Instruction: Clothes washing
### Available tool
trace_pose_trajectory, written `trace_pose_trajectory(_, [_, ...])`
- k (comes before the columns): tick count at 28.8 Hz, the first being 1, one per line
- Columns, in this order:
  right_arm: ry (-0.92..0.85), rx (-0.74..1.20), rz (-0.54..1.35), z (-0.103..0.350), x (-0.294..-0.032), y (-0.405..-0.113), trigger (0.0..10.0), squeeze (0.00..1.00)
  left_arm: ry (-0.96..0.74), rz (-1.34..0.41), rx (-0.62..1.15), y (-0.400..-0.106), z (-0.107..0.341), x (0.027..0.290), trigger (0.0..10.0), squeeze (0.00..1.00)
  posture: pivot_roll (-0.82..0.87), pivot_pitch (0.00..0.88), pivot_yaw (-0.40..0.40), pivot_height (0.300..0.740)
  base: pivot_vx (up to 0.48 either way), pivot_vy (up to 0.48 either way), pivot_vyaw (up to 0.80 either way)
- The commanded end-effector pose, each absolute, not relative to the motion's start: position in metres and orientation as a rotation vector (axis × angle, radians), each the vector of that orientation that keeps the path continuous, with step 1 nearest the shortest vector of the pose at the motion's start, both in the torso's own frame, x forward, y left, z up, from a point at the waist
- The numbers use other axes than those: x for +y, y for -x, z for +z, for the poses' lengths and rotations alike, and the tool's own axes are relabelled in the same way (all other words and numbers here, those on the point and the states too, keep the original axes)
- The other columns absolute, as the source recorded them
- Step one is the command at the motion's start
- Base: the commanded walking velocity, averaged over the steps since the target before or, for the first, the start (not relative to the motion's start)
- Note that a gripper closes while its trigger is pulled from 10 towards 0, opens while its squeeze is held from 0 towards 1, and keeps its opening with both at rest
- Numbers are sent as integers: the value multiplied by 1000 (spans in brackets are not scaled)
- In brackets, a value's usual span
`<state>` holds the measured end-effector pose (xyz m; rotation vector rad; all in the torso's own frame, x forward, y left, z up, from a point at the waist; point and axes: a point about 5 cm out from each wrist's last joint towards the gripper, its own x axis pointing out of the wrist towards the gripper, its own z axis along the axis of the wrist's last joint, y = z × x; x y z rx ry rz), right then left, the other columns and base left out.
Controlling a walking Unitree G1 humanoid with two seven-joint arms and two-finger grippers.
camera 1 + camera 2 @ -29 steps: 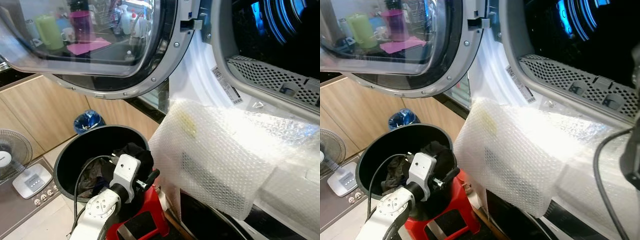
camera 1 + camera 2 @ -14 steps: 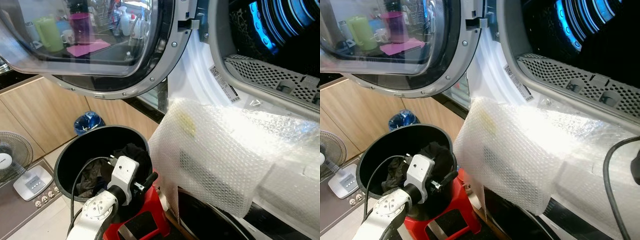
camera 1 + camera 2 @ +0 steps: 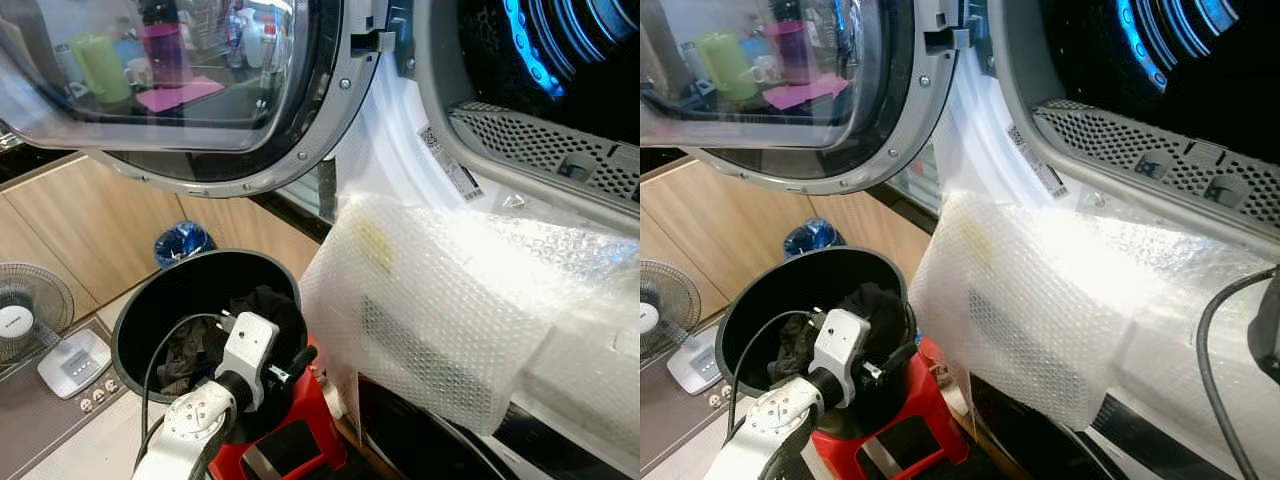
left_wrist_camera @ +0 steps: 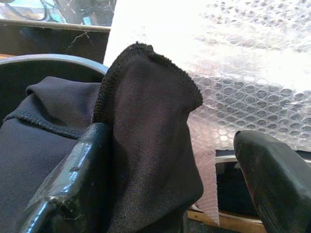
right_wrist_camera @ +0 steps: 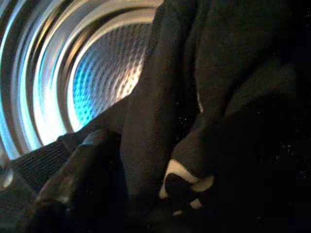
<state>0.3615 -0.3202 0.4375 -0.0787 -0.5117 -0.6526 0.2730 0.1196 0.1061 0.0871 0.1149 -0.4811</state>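
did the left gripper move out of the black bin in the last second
No. The left gripper stays at the black bin rim, just above the red stool, as before; the slight shift matches camera motion.

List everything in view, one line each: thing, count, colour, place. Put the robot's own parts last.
washer door: one, silver rim with glass, swung open at upper left
drum: one, metal lit blue, inside the machine
bubble wrap: one sheet, clear white, draped over the machine's front below the opening
bucket: one, black, on the stool beside the machine
stool: one, red, under the bucket
clothes in bucket: a pile, dark
fan: one, white, on the floor at far left
blue bag: one, by the wooden cabinets
left gripper: one, black, at the bucket's rim, jaws apart with dark cloth between them
right gripper: one, black, in the drum with a dark garment
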Motion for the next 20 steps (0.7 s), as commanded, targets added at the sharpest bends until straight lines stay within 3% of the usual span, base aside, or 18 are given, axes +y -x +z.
trace_pose_trajectory(1, [34,-300,-524,404,-310,-381,10000,1000,-93,-491,127,-270,106,121,10000,0,-62,89,82,740,0,0,0])
trace_pose_trajectory(2, [34,-300,-524,404,-310,-381,10000,1000,-93,-491,127,-270,106,121,10000,0,-62,89,82,740,0,0,0])
trace_pose_trajectory(4, [-161,-324,-460,402,-300,-386,10000,1000,-93,-497,130,-270,106,120,10000,0,-64,88,85,740,0,0,0])
trace_pose_trajectory(10, [-50,-680,-498,477,-297,-355,10000,1000,-94,-499,131,-270,107,120,10000,0,-59,90,86,740,0,0,0])
trace_pose_trajectory(13, [-26,-744,-469,495,-292,-347,10000,1000,-91,-498,133,-270,106,120,10000,0,-73,93,81,740,0,0,0])
trace_pose_trajectory(15, [-14,-713,-435,494,-289,-350,10000,1000,-86,-497,134,-270,106,119,10000,0,-74,92,81,740,0,0,0])
trace_pose_trajectory(20, [-93,-346,-293,444,-273,-383,10000,1000,-76,-503,137,-270,105,116,10000,0,-85,90,81,740,0,0,0])
